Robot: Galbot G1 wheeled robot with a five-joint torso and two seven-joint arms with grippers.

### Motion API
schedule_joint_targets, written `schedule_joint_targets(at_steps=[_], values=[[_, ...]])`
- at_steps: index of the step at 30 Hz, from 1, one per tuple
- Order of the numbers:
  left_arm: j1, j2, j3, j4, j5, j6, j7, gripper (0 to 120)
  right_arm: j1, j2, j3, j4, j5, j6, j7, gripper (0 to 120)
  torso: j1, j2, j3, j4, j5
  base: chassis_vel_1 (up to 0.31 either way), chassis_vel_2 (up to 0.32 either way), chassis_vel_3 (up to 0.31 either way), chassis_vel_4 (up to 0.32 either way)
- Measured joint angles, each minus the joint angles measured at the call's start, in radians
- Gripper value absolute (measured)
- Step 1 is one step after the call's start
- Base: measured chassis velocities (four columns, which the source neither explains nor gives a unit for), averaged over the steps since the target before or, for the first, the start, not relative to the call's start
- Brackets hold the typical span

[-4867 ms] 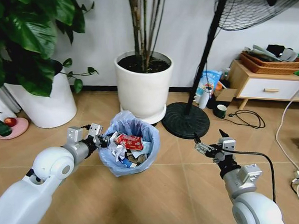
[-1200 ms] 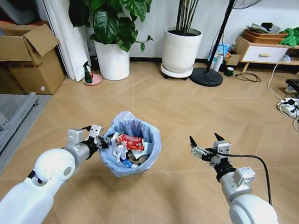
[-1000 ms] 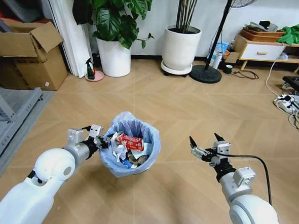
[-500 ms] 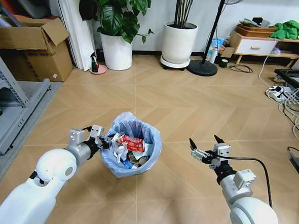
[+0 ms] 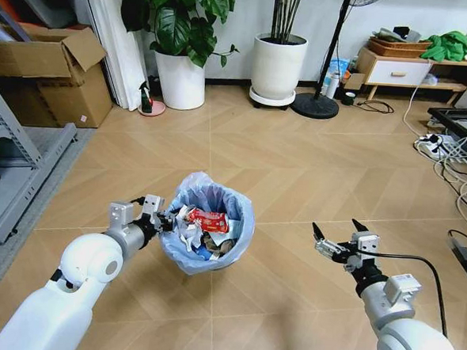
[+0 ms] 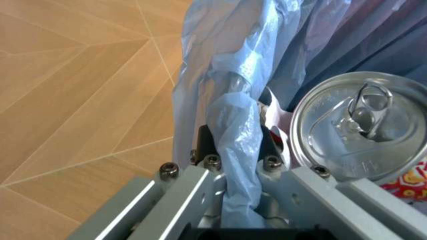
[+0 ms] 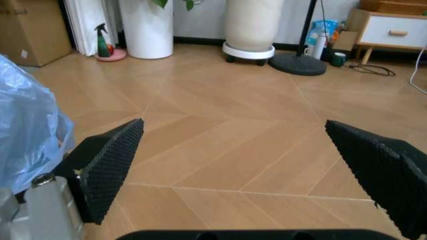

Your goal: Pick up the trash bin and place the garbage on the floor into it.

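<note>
While my left gripper [image 5: 156, 217] clamps the trash bin [image 5: 208, 230] by its bag-lined rim — keeping it off the floor [image 5: 297, 171] and upright so the garbage [image 5: 202, 229] stays inside — my right gripper [image 5: 338, 238] hangs beside it, jaws wide and empty.

My arms are glossy white shells, each with a round ball-like joint, narrowing to black wrist collars and bare metal blocks. My left gripper [image 5: 153, 212] is brushed aluminium held by round-headed screws. My right gripper [image 5: 337, 230] has two black pointed fingers [image 7: 110, 162] with knurled inner pads, and a black cable loops back from it along my forearm.
</note>
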Motion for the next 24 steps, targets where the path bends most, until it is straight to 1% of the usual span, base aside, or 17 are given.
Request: schedule_joint_targets(at_steps=[6,24], values=[[0.0,0.001,0.001,0.0,0.0,0.0,0.0,0,0.0,0.011,0.006,0.0,-0.003,0.0,-0.004,100,0.0,0.0,0.0,0.0001,0.0,0.0,0.0,0.0,0.0],[0.004,0.004,-0.003,0.0,0.0,0.0,-0.001,0,0.013,0.014,0.008,-0.002,-0.004,0.0,-0.013,100,0.0,0.0,0.0,0.0002,-0.0001,0.0,0.0,0.0,0.0]])
